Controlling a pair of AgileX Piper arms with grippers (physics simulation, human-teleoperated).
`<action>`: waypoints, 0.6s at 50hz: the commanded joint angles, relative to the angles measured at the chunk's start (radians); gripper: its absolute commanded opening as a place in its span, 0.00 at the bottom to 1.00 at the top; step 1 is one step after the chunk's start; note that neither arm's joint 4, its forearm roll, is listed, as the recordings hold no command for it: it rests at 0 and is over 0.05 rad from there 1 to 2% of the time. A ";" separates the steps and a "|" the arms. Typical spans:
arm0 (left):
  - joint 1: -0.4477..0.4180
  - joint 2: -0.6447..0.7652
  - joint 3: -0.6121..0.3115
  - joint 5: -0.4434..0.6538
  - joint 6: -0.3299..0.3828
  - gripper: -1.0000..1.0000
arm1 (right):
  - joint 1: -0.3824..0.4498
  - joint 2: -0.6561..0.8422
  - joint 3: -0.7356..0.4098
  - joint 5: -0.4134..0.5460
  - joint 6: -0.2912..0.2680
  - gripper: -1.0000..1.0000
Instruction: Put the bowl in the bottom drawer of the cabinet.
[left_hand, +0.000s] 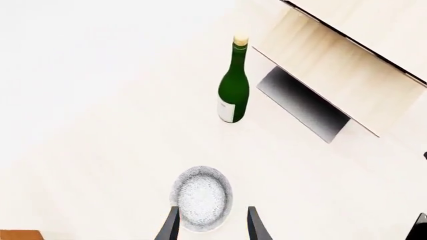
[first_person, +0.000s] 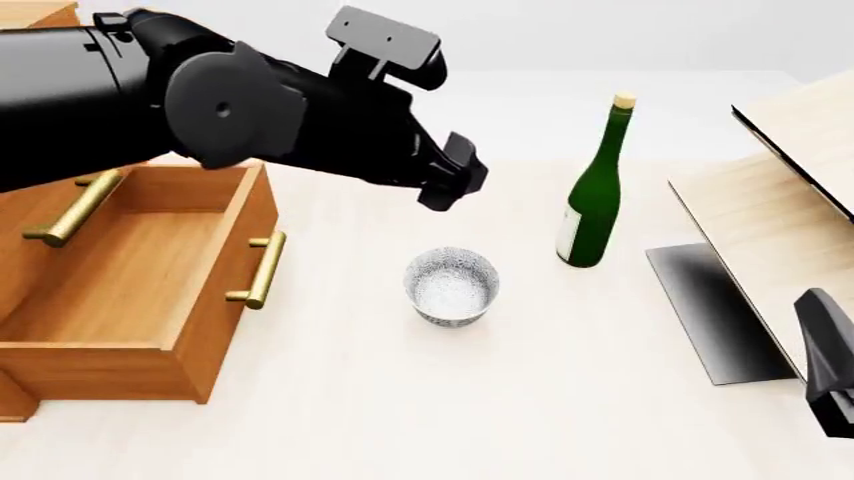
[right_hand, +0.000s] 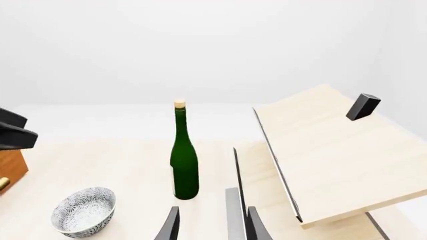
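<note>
My left claw (left_hand: 212, 225) hangs over the counter (first_person: 400, 420) with its fingers (left_hand: 169, 226) spread wide and nothing between them; in the left wrist view the bowl (left_hand: 201, 198) sits right below the tips, a bit toward one finger, not touching either. From the front the left claw (first_person: 451, 176) is above and slightly behind the bowl (first_person: 453, 286), clear air between them. Bowl is upright on the counter, mouth up, empty. The bottom drawer (first_person: 127, 290) is pulled out and open, off to the left of my left claw, its brass handle (first_person: 259, 268) facing the bowl; the bowl is outside it, near the drawer front but apart. The rest of the cabinet (first_person: 34, 15) is mostly hidden behind my arm. A green bottle (first_person: 595, 190) stands upright to the right of the claw, beyond the bowl, well clear. My right claw (right_hand: 212, 225) is low at the right edge of the counter, fingers (right_hand: 170, 226) parted fairly wide, holding nothing, pointed toward the bottle (right_hand: 184, 162) and the pale wood panels (right_hand: 333, 155) just beside it; the bowl (right_hand: 84, 211) is off to its left, well apart.
</note>
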 joint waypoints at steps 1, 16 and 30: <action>-0.011 0.077 -0.068 0.048 -0.026 1.00 | 0.000 0.000 0.000 0.000 0.000 1.00; 0.001 0.155 -0.126 0.072 -0.027 1.00 | 0.000 0.000 0.000 0.000 0.000 1.00; -0.020 0.361 -0.281 0.132 -0.075 1.00 | 0.000 0.000 0.000 0.000 0.000 1.00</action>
